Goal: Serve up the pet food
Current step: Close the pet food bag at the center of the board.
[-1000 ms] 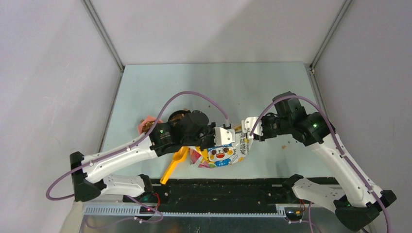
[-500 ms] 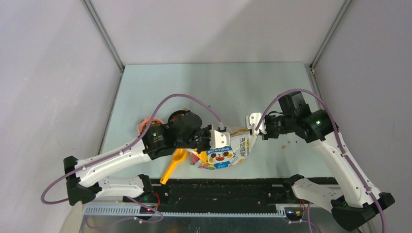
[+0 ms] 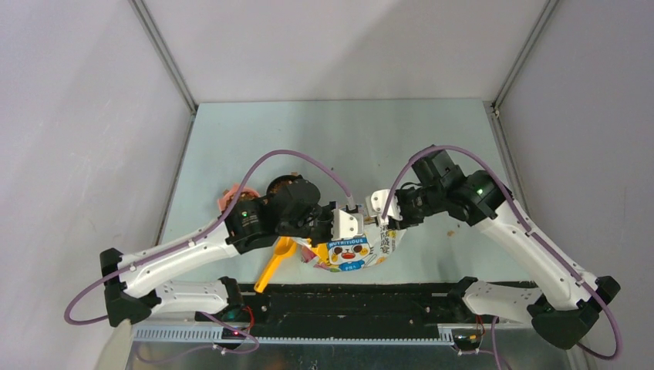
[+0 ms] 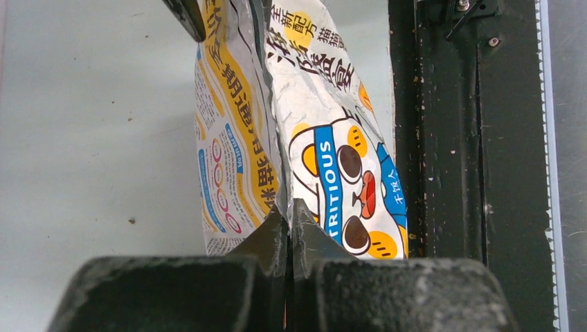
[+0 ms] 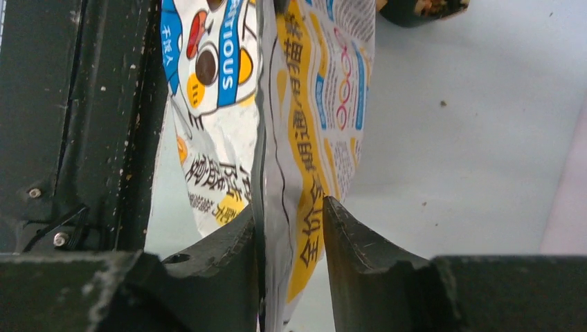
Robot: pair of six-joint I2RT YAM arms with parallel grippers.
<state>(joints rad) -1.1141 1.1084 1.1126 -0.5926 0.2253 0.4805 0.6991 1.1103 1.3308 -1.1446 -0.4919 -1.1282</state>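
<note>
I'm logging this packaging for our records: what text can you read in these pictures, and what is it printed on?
"NUTRITIOUS": on the blue band across the cat face on the bag.
"期通用猫": seemingly, part of a longer line down the bag's yellow side stripe.
Other Chinese print on the front and the small characters on the blue tag: too creased or small to read.
Small print is also visible on the bag's side panel.

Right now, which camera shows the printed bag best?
The left wrist view: the bag fills the middle of the frame, print legible, edge pinched by the left fingers. The right wrist view shows it between parted right fingers; the top view shows it small, partly covered.
</note>
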